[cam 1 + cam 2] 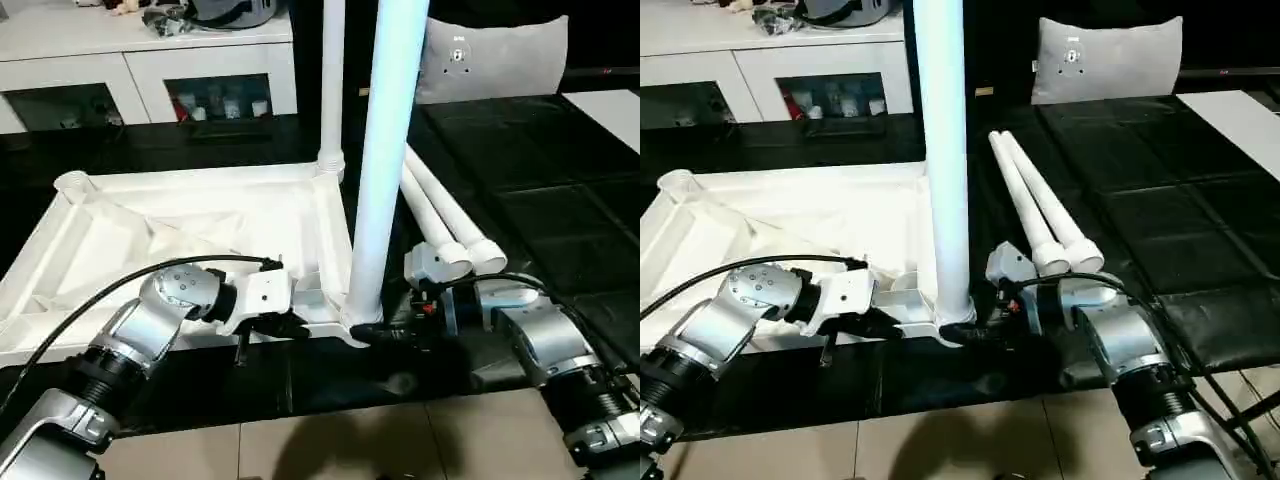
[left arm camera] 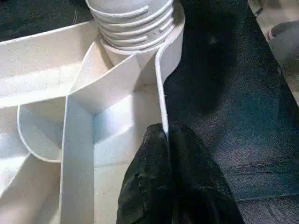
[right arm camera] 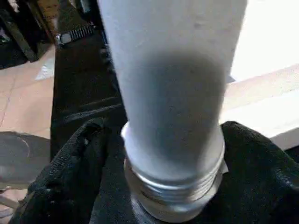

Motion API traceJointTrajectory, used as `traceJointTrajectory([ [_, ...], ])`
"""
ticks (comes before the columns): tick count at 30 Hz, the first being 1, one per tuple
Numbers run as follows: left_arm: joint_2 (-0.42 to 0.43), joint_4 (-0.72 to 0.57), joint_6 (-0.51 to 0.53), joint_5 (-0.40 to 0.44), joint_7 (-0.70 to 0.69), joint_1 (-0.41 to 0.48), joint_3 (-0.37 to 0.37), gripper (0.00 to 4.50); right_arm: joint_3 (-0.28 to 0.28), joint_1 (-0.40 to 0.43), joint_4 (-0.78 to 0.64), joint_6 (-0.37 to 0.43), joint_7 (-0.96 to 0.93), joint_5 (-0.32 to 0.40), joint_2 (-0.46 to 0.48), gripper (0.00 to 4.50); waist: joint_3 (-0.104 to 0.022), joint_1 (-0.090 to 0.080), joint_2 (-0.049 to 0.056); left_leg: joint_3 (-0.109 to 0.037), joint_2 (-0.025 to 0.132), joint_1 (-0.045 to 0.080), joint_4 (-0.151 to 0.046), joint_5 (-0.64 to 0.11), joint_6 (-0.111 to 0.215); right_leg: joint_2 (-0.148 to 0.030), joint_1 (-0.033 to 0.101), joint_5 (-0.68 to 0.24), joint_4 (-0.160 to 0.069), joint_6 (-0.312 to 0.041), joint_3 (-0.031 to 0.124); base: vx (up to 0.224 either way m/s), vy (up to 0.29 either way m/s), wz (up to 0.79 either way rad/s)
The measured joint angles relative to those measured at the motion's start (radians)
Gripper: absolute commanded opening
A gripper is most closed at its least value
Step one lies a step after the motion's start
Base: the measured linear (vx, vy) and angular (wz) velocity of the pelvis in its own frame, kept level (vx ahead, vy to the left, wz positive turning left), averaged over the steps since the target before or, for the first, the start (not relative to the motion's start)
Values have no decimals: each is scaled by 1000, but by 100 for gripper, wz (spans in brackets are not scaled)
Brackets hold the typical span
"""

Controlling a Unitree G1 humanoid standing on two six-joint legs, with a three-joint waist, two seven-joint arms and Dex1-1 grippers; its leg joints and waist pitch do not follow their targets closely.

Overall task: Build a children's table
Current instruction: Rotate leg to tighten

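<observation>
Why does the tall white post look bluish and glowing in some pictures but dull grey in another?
Left eye view: the upright leg sits close to the camera, brightly lit with a pale blue cast. Right wrist view: the same leg is very near the lens, soft and shaded grey in the middle, between the right tool's dark fingers. Left wrist view: the tabletop's ribs look unevenly lit.

The two head views are looking forward and down over the silver forearms at the upturned white plastic tabletop (image 1: 190,225) lying on black mats, each from a slightly different side, so the upright white tapered leg (image 1: 943,150) is standing nearer picture centre in the right eye view. The left wrist camera is sitting very close, facing along the black left gripper (image 2: 166,140) at the tabletop's near rim. The right wrist camera is pointing along the right gripper (image 3: 170,154) at that leg's threaded base, shared with the left wrist view.
</observation>
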Motion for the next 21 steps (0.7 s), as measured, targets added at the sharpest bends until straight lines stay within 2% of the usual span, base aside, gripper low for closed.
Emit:
traceJointTrajectory([
  [2, 0, 3, 0, -4, -5, 0, 0, 0, -3, 0, 2, 0, 4, 4, 2, 351, 0, 0, 0, 0, 0, 0, 0, 0, 0, 0, 0, 0, 0, 0, 0, 0, 0, 0],
  [3, 0, 4, -1, -4, -5, 0, 1, 0, -4, 0, 4, 1, 6, 7, 2, 325, 0, 0, 0, 0, 0, 0, 0, 0, 0, 0, 0, 0, 0, 0, 0, 0, 0, 0],
  [6, 1, 4, -1, -6, -18, 0, 1, 0, -7, 0, 12, 10, 11, 22, 4, 316, 0, 1, 0, 0, 0, 0, 0, 0, 0, 0, 0, 0, 0, 0, 0, 0, 0, 0],
  [8, 3, 3, -1, -8, -24, 2, 1, 0, -7, 0, 13, 23, 18, 29, 5, 286, 0, 1, 0, 0, 0, 0, 0, 0, 0, 0, 0, 0, 0, 0, 0, 0, 0, 0],
  [12, 9, -21, 13, -13, -28, 20, 2, 0, -10, 14, 8, 40, 31, 40, 9, 277, -3, 1, 2, 0, 0, 0, 1, 0, 0, 0, 0, 0, 1, 0, 0, 0, 0, 0],
  [16, 12, -63, 79, -21, -26, 49, 13, 0, -18, 40, -15, 62, 23, 43, 22, 274, -9, -2, 3, 1, 0, 2, 0, 0, 0, 0, 0, -1, 1, 1, 1, 0, 0, 0],
  [18, 11, -75, 105, -23, -21, 57, 17, 0, -18, 44, -18, 71, 10, 43, 31, 274, -10, -4, 3, 2, 0, 6, 0, 0, 0, 0, 4, -2, 1, 4, 2, 0, 0, 0],
  [20, -13, -108, 203, -20, 36, 81, 49, 0, -35, 46, -7, 85, -86, 27, 86, 273, -11, -15, 1, 4, 0, 15, -2, -2, -3, 0, 10, -4, 1, 6, 3, 0, 0, 0],
  [21, -32, -109, 252, -9, 86, 82, 67, 0, -53, 45, 10, 88, -167, 14, 129, 273, -12, -25, 1, 5, 0, 17, -2, -2, -8, 0, 12, -3, 1, 5, 3, 0, 0, 0],
])
